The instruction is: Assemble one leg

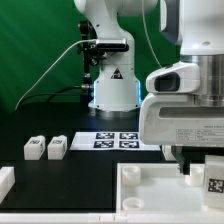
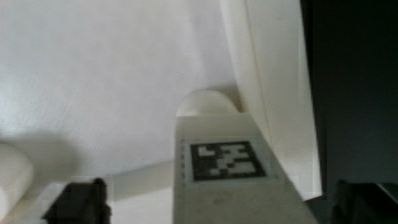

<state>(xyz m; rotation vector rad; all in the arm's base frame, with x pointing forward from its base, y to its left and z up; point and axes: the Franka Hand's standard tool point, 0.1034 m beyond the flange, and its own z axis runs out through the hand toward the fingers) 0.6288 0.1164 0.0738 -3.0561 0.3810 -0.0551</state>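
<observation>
A white leg with a black-and-white marker stands end-down on the big white tray-like piece, close to its raised rim. My gripper straddles it; the dark fingers stand to either side, with a visible gap between one finger and the leg. In the exterior view the gripper is low at the right, over the tray piece, with the leg's marker showing below it. Two more legs lie on the black table at the left.
The marker board lies flat mid-table in front of the arm's base. Another white part sits at the exterior view's left edge. A green backdrop stands behind.
</observation>
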